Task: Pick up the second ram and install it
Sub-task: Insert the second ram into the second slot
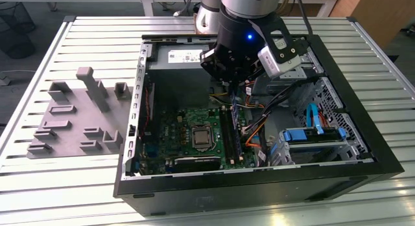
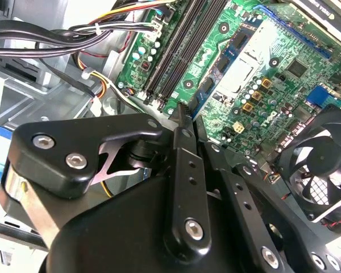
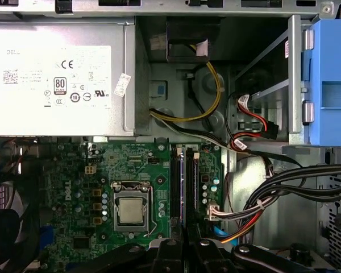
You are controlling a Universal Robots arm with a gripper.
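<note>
The second ram (image 1: pixel 234 131) is a thin bluish-green stick held on edge above the black memory slots, right of the processor socket (image 1: pixel 202 137). In the first wrist view the second ram (image 3: pixel 182 187) is a narrow bluish line running along the slots. My gripper (image 1: pixel 232 90) holds it inside the open computer case. In the second wrist view the gripper (image 2: pixel 183 108) has its black fingers (image 2: pixel 182 148) pressed together, and I see the second ram between them. The fingertips of my gripper (image 3: pixel 184 247) sit over the end of the slots nearest the power supply.
The power supply (image 3: pixel 57 68) fills the case's far end. Bundled cables (image 3: pixel 284 182) and a blue drive bay (image 1: pixel 311 133) crowd the exterior view's right. A fan (image 2: pixel 324 165) sits beside the motherboard. A grey parts fixture (image 1: pixel 77 114) lies on the slatted table, left of the case.
</note>
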